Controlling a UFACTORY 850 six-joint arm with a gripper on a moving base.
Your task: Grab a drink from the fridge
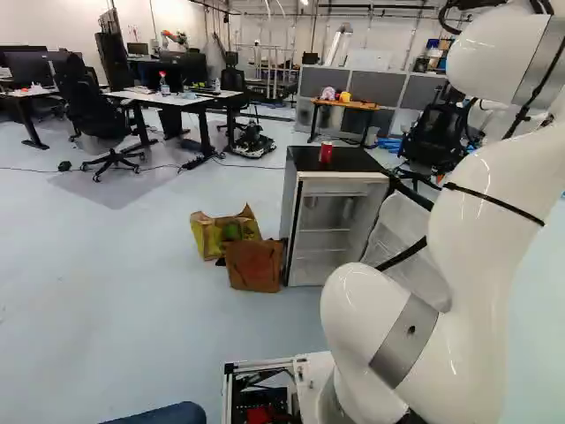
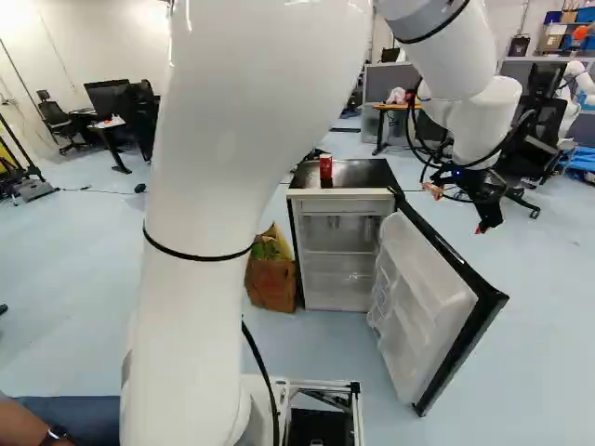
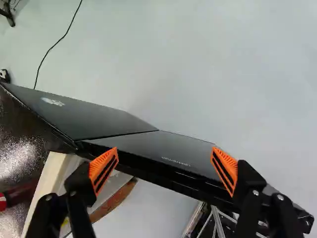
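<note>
Nearest me, my white arm point(image 2: 200, 232) is rising from its base and reaching out beyond the open fridge door point(image 2: 423, 307), whose inner side is facing me. The gripper point(image 3: 164, 158) is hovering above that door in the wrist view, its orange pads point(image 3: 102, 171) standing wide apart with nothing between them, and the door's top edge is running beneath. I'm judging the step in hand as moving round the door's outer side to push it shut. For that I'm wanting clearance first, then a sideways sweep towards the fridge point(image 2: 337, 200), so that neither finger is catching the edge and the hand is swinging the door closed.

Farther on, the red can point(image 2: 325, 167) is standing upright on the fridge top point(image 2: 363, 174), not inside; whether the shelves point(image 2: 339, 251) are holding any drink, I cannot tell. If I'm going for this can, I'm planning to square up above it, wrist upright, a pad on either side, and to lower slowly, since a low fingertip could be tipping it or sliding it across the glossy top. I'm thinking of closing gently around its middle, as thin walls could be denting, and lifting straight up.
</note>
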